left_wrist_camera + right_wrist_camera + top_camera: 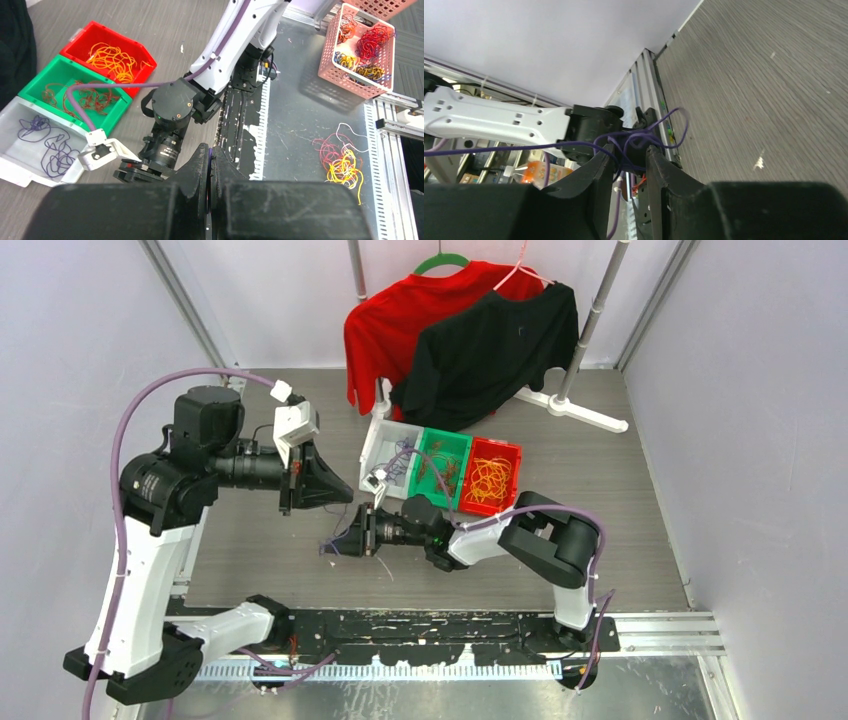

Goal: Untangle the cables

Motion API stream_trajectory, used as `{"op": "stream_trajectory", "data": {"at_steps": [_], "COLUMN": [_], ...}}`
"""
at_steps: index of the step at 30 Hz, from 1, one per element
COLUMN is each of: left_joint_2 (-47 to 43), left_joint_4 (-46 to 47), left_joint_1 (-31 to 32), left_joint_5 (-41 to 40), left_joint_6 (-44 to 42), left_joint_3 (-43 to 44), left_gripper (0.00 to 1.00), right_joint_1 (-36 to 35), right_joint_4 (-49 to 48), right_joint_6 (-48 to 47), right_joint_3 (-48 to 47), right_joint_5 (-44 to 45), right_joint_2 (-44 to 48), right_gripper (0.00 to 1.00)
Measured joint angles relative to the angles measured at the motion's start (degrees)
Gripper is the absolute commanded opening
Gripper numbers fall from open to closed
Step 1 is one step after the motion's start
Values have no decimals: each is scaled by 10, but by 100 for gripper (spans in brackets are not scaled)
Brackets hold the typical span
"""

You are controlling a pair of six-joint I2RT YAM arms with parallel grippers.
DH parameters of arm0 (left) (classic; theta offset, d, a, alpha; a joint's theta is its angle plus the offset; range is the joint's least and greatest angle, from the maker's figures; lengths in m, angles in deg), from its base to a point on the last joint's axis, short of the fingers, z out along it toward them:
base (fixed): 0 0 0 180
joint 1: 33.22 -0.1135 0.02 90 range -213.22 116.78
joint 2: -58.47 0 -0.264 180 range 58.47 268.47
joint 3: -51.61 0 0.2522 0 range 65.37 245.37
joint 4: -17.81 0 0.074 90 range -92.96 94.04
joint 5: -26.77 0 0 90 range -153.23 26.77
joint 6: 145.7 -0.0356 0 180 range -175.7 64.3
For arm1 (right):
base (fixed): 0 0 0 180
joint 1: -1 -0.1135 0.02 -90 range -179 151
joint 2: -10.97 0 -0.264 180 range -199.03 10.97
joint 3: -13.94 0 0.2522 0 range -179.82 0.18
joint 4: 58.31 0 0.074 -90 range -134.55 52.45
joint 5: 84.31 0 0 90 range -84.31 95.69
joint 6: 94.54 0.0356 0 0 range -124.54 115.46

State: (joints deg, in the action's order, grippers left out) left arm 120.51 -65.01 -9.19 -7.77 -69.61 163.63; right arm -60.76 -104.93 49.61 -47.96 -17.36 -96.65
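Observation:
A thin purple cable (331,537) (639,136) runs between my two grippers above the table's middle. My left gripper (346,493) (210,148) is shut, and a sliver of purple shows pinched between its jaws. Just below it, my right gripper (336,543) (630,148) points left with its jaws a little apart. Loops of the purple cable cross the gap and hook round its fingertips. More purple cables (401,462) lie in the white bin (375,437), dark red ones in the green bin (452,436), and yellow-orange ones in the red bin (503,447).
A red shirt (395,320) and a black shirt (490,345) hang on a rack (590,310) behind the bins. Off the table, the left wrist view shows a pink basket (330,70) of tangled cables and a loose red-yellow bundle (342,162) on the metal surface.

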Motion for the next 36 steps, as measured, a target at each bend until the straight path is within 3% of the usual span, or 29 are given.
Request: {"op": "stream_trajectory", "data": {"at_steps": [10, 19, 26, 36], "left_joint_2": [16, 10, 9, 19], "left_joint_4": [-2, 25, 50, 163], "left_joint_1": [0, 0, 0, 0], "left_joint_5": [-32, -85, -189, -421], "left_joint_6": [-2, 1, 3, -5], "left_joint_3": [55, 93, 123, 179], "left_gripper": [0, 0, 0, 0], "right_joint_1": [0, 0, -10, -75], "right_joint_4": [13, 67, 97, 127], "right_joint_6": [-37, -91, -138, -242], "right_joint_3": [27, 80, 112, 163], "right_joint_5": [14, 53, 93, 203], "right_joint_2": [-9, -9, -4, 64], "right_gripper": [37, 45, 47, 54]}}
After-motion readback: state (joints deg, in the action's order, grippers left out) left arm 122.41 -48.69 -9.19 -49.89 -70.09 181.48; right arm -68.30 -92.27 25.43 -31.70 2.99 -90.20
